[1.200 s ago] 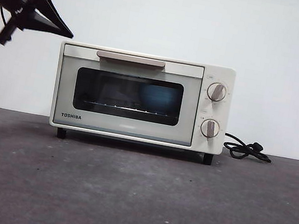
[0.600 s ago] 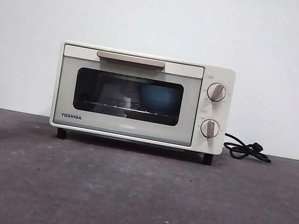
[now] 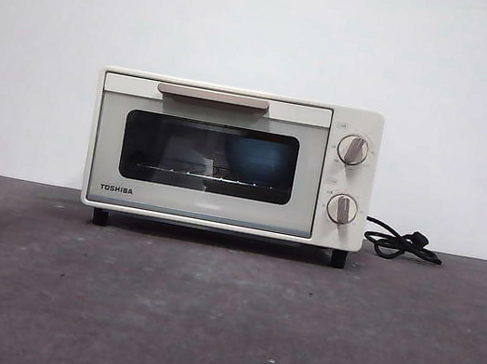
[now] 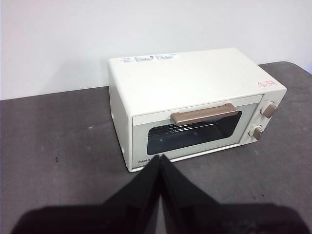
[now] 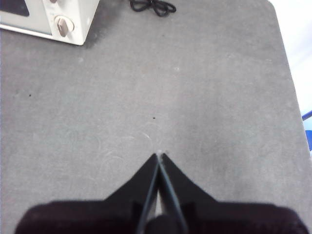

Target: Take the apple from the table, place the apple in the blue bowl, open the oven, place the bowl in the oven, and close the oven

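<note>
— Where does the oven point(image 3: 232, 158) stand?
— On the table point(image 3: 218, 328), door shut, well ahead of the left gripper point(image 4: 160, 158) and its closed jaws.
— And the bowl point(image 3: 259, 160)?
— Inside the oven, behind the door.
— The right gripper point(image 5: 159, 157)?
— Above bare table, jaws together; the cord point(image 5: 152, 6) lies far ahead of them.

The oven point(image 3: 232, 158) is the one big block in my way, standing toward the table's point(image 3: 218, 328) back edge with its door shut. So the blue bowl point(image 3: 259, 159) behind the glass is walled off from me. The black cord point(image 3: 401, 243) lies coiled just beside the oven's knob side near the back edge. Bare tabletop runs wide from the oven's feet to the front edge, and beneath my right gripper point(image 5: 159, 156) too.
</note>
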### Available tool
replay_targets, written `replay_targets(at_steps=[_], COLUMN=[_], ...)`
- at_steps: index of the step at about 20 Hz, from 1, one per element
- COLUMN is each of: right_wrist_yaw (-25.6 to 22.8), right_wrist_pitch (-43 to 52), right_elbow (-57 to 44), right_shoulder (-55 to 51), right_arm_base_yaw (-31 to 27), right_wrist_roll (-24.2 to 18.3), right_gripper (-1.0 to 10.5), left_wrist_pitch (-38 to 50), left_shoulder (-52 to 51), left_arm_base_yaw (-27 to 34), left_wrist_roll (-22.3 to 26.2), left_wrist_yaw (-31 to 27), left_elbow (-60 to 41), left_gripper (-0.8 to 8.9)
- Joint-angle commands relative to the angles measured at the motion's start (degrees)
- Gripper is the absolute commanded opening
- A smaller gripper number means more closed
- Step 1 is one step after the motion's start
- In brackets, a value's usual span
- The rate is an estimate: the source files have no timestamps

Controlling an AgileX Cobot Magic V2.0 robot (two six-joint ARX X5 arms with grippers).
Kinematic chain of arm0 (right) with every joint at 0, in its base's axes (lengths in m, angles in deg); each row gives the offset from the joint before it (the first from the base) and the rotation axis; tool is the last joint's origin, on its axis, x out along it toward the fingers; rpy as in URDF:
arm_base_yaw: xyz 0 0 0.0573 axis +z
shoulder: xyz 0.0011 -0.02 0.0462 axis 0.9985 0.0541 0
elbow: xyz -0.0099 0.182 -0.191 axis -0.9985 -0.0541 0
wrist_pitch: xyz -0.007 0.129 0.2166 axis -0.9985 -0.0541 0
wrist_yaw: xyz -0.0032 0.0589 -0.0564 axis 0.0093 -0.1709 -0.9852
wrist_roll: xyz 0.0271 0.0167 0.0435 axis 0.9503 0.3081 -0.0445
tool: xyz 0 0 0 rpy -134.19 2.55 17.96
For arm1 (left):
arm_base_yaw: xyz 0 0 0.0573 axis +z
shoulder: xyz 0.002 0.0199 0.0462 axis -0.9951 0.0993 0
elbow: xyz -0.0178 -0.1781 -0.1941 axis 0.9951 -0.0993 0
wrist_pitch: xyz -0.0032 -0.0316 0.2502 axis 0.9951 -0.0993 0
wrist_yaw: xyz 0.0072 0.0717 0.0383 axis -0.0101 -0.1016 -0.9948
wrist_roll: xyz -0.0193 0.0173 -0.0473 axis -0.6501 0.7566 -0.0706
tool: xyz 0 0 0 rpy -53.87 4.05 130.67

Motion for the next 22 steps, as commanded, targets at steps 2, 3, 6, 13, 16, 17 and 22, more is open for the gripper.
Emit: replay_targets(at_steps=[2,3,6,13,16,17,22], right_wrist_yaw=[-0.3,-0.3,-0.3,-0.3,-0.3,-0.3,-0.3], right_wrist_pitch=[0.1,0.1,0.2,0.3,0.3,0.3,0.5], right_elbow=[-0.5,-0.5,-0.5,-0.5,-0.5,-0.5,-0.5], right_shoulder=[1.5,2.0,3.7,8.3,10.2,10.8,13.4], right_arm_base_yaw=[0.0,0.0,0.0,0.0,0.0,0.0,0.0], right_wrist_roll=[0.7,0.7,0.7,0.7,0.7,0.7,0.7], right_gripper=[0.0,0.0,0.0,0.0,0.0,0.0,0.0], left_wrist_pitch=[0.0,0.0,0.0,12.3,27.5,31.2,37.4], left_shoulder=[1.5,1.9,1.7,-2.6,-11.2,-14.1,-29.0], left_arm_base_yaw=[-0.1,-0.8,-2.2,-2.7,-2.2,-1.6,0.1], left_wrist_roll=[0.8,0.8,0.8,9.2,9.1,8.8,7.5], left_wrist_yaw=[-0.2,-0.2,-0.2,-4.9,-5.0,-5.7,-13.9], left_elbow=[-0.1,-0.1,-0.1,-11.2,-28.7,-34.7,-57.9], left_gripper=[-0.04,-0.04,-0.04,-0.04,-0.04,-0.04,-0.04])
